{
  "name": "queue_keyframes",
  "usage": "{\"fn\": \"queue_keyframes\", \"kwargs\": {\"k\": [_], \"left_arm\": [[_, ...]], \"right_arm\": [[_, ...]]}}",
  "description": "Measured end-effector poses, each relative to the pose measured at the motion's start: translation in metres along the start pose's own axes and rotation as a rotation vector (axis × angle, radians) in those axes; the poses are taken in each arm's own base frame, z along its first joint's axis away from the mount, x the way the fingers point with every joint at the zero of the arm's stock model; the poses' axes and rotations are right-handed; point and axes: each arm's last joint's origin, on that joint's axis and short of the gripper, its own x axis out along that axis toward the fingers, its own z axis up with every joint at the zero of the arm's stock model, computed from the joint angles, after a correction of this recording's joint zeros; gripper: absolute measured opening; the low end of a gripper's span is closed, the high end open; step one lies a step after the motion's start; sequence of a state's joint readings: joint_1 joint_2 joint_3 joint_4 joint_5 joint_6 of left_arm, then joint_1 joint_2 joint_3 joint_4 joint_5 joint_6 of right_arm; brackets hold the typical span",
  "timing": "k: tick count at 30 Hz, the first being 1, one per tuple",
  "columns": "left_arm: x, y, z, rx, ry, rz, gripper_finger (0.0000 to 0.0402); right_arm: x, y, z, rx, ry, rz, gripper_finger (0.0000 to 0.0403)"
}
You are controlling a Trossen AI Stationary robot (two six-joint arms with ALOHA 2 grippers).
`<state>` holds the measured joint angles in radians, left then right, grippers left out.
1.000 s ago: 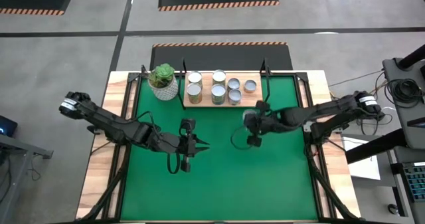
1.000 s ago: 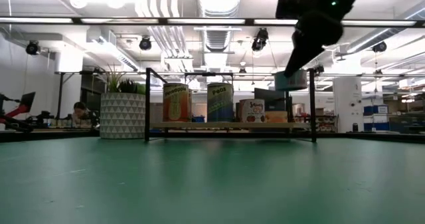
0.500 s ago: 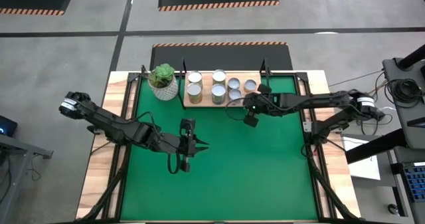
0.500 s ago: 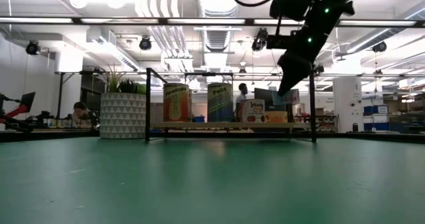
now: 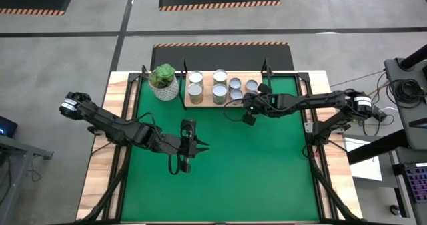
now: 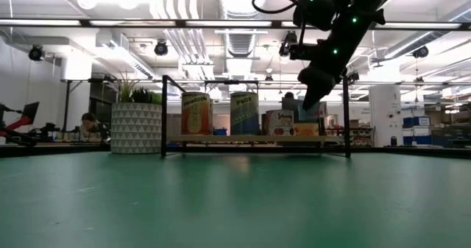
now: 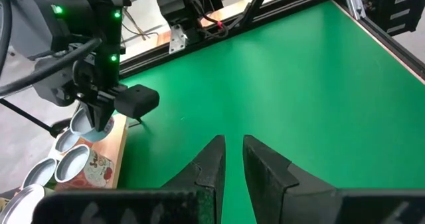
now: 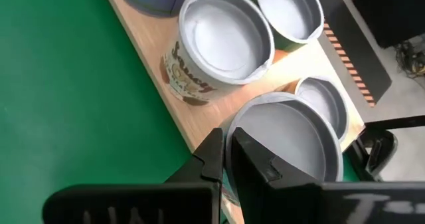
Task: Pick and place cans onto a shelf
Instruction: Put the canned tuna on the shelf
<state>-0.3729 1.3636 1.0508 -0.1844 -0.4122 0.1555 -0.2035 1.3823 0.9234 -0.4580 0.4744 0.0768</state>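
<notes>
The shelf (image 5: 207, 86) stands at the table's far edge and bears several cans (image 5: 219, 93) upright on its light-wood board (image 6: 250, 138). My right gripper (image 5: 247, 109) is shut on one more can (image 8: 285, 141) with a silvery top, above the board's near right part. In the low view this can (image 6: 313, 111) hangs a little above the board. My left gripper (image 5: 199, 145) is slightly open and empty over the middle of the green mat, well clear of the shelf. My right gripper pinches the can's top rim (image 8: 231, 139) between its two fingers, one finger (image 8: 211, 156) outside the wall and one (image 8: 255, 163) over the recessed top. The fingers slant down from the table's right. The can hangs below them, clear of the board.
A white patterned pot with a green plant (image 5: 164, 83) stands just left of the shelf. Thin black posts (image 6: 163, 115) rise at the shelf's ends. A labelled can (image 8: 216, 51) and a lower one (image 8: 322, 101) stand close to the held can. The green mat (image 5: 253, 171) stretches toward the near edge.
My right gripper has carried the can from over the mat toward the table's far edge and somewhat left to the shelf's right part, and has come down closer to the board. It has stayed shut on the can.
</notes>
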Motion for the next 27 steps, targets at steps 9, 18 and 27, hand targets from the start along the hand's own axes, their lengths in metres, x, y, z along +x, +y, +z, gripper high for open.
{"fn": "queue_keyframes", "kwargs": {"k": [9, 18, 27], "left_arm": [[0.0000, 0.0000, -0.0001, 0.001, 0.001, 0.000, 0.0036], [0.0000, 0.0000, -0.0001, 0.001, 0.002, 0.000, 0.0036], [-0.0001, 0.0001, 0.0000, 0.001, 0.002, 0.000, 0.0036]], "right_arm": [[0.0000, -0.0002, -0.0001, 0.000, 0.000, -0.001, 0.0013], [0.0034, 0.0017, -0.0014, -0.062, 0.014, 0.001, 0.0013], [0.0074, 0.0035, -0.0008, -0.058, 0.012, -0.009, 0.0025]]}}
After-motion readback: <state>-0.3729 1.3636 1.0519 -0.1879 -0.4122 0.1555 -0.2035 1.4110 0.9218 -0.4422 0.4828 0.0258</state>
